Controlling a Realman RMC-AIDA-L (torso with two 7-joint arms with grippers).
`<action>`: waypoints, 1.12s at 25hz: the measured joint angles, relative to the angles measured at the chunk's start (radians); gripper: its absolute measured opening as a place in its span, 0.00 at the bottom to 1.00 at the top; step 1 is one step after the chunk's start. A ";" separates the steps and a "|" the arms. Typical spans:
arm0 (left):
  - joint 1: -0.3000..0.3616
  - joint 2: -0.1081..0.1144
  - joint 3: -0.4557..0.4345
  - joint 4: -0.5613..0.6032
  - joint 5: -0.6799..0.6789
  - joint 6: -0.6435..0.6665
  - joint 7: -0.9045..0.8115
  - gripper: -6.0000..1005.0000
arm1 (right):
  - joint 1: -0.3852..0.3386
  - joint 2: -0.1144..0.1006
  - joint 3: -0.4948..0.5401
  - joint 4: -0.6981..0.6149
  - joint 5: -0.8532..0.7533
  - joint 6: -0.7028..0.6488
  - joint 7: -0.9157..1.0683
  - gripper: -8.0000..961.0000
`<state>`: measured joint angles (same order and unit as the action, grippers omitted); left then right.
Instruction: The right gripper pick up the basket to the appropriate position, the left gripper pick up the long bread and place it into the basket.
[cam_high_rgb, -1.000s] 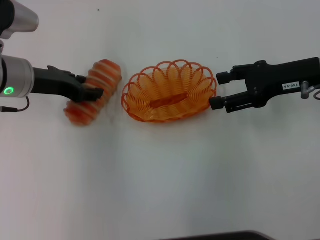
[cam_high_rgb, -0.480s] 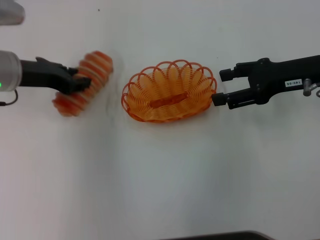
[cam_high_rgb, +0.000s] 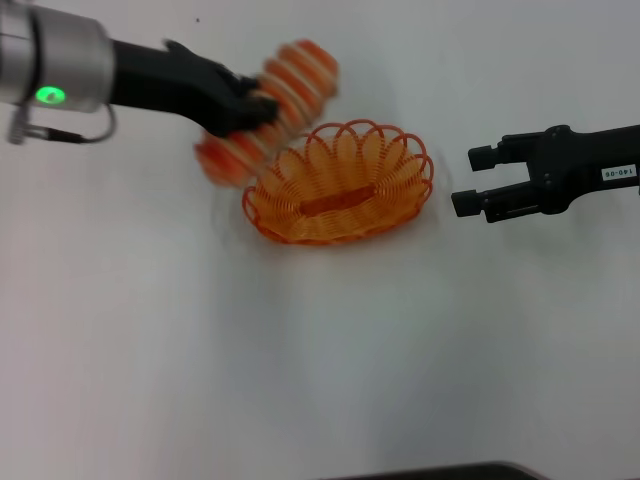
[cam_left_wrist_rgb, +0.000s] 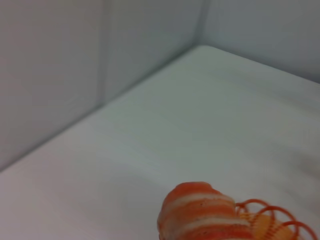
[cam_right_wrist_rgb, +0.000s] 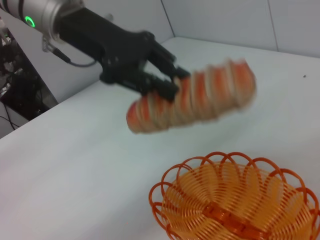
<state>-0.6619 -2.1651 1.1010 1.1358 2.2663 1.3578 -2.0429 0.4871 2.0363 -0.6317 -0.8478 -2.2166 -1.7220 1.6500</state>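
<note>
The orange wire basket stands on the white table near the middle; it also shows in the right wrist view. My left gripper is shut on the long bread and holds it in the air, tilted, just behind the basket's far left rim. The bread also shows in the right wrist view with the left gripper on it, and its end shows in the left wrist view. My right gripper is open and empty, a short way to the right of the basket, apart from it.
The white table spreads all around the basket. Pale walls stand behind the table in the left wrist view. A dark edge shows at the bottom of the head view.
My left gripper has lifted the bread off the table and carried it right and up, to the basket's far left rim. My right gripper has drawn back to the right, away from the basket.
</note>
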 joint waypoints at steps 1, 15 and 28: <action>-0.025 -0.001 0.029 -0.040 -0.002 -0.010 0.002 0.36 | -0.001 0.000 0.000 0.000 0.000 0.000 -0.001 0.92; -0.124 -0.006 0.141 -0.228 -0.019 -0.057 0.001 0.31 | -0.012 0.012 -0.006 0.003 -0.003 0.000 -0.006 0.92; 0.107 0.006 -0.159 0.016 -0.126 0.199 0.062 0.79 | -0.006 0.019 -0.009 0.003 -0.001 -0.002 0.002 0.92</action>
<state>-0.5545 -2.1590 0.9418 1.1522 2.1404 1.5564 -1.9812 0.4813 2.0553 -0.6411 -0.8451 -2.2171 -1.7236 1.6519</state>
